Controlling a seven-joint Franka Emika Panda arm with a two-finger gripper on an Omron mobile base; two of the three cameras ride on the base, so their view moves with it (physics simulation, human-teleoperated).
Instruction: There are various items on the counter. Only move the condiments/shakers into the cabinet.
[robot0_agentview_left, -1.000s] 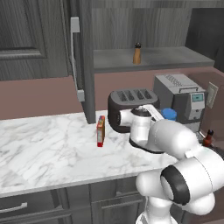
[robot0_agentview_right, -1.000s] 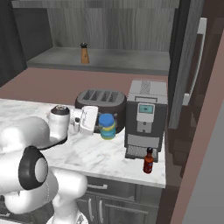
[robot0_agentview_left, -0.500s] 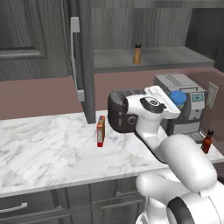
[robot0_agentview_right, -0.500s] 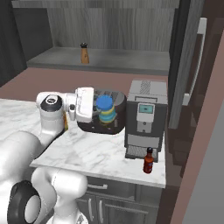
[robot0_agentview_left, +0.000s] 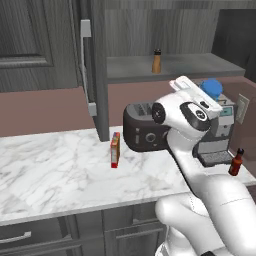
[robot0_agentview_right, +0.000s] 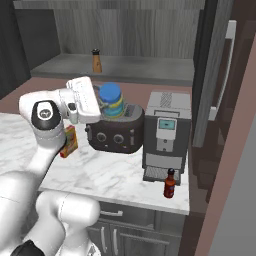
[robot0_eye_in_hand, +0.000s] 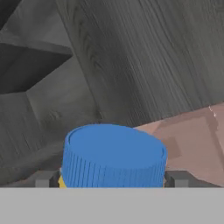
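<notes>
One blue-lidded, yellow-labelled jar (robot0_agentview_right: 111, 98) is pinched in the white arm's two-finger claw (robot0_eye_in_hand: 113, 178), lifted clear of the white, grey-veined marble counter (robot0_agentview_left: 60, 170) and held above the dark rounded toaster (robot0_agentview_right: 115, 133). In the hand view the jaws are closed on the jar just below its ribbed blue lid, one finger (robot0_eye_in_hand: 43, 179) at each flank. The jar's long axis runs roughly upright with the lid on top, tipped a little in the right base view. Its lid faces up, in front of the dark grey wood-grain wall cabinet (robot0_agentview_right: 125, 35).

On the cabinet's grey shelf (robot0_agentview_left: 175, 67) a small brown dark-capped shaker (robot0_agentview_left: 157, 61) stands upright, near the shelf's middle. Bare shelf lies on both sides of it, up to the tall cabinet door (robot0_agentview_right: 222, 75) with its silver handle, which stands swung open at the right.

A slim dark red black-capped bottle (robot0_agentview_right: 170, 183) stands upright on the counter just in front of the grey coffee machine (robot0_agentview_right: 166, 130), close to the counter's front edge and near its right end. A slim red-orange upright box (robot0_agentview_left: 115, 149) stands left of the toaster, well apart from the bottle, with a wide stretch of bare marble to its left.
</notes>
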